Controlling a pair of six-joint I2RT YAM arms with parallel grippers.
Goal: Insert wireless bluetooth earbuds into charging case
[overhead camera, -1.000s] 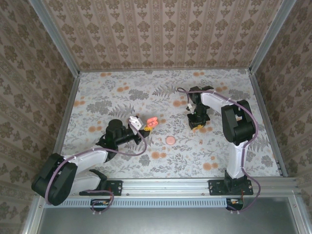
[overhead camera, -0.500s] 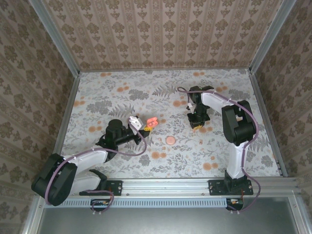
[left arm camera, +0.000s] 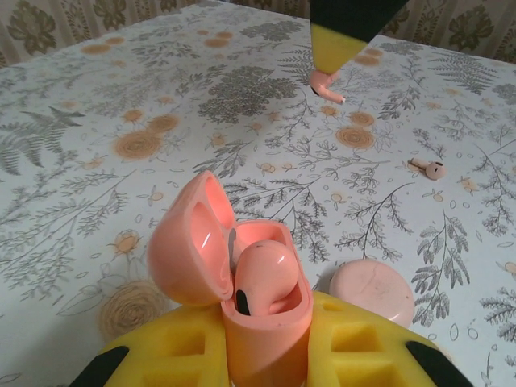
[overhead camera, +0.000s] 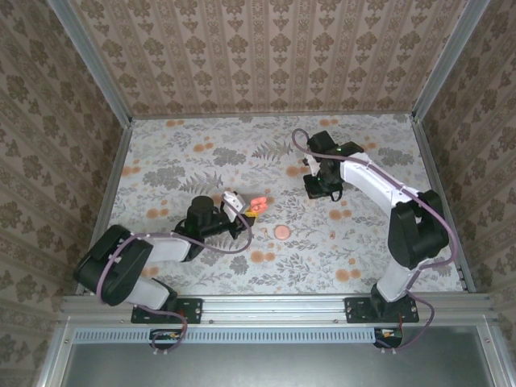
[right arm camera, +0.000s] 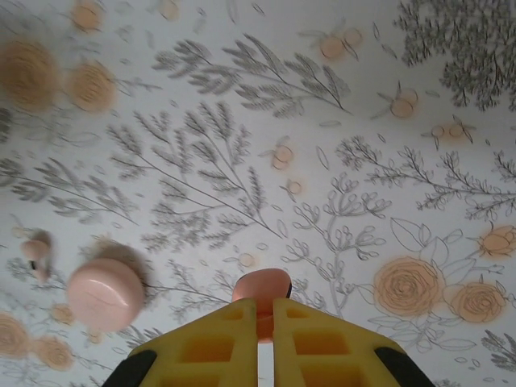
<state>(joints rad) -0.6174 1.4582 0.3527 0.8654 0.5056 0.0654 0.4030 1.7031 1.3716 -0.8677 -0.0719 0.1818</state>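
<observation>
My left gripper [left arm camera: 268,343] is shut on the base of the coral-pink charging case [left arm camera: 268,326], which it holds upright. The lid [left arm camera: 187,246] is swung open to the left, and one earbud [left arm camera: 263,272] sits inside. In the top view the case [overhead camera: 258,202] is left of centre, at the left gripper [overhead camera: 246,213]. My right gripper [right arm camera: 264,318] is shut on a second earbud [right arm camera: 262,287] and holds it above the floor. In the left wrist view that earbud [left arm camera: 326,85] hangs from the yellow tip beyond the case. The right gripper [overhead camera: 316,191] is right of centre at mid depth.
A flat round pink disc [overhead camera: 281,231] lies on the patterned floor between the arms, just right of the case [left arm camera: 372,289]. A further small pink earbud [left arm camera: 429,168] lies on the floor to the right. Patterned walls stand on three sides.
The right gripper closed on an earbud, lifted it off the floor and moved slightly forward. The left arm shifted right with the open case.
</observation>
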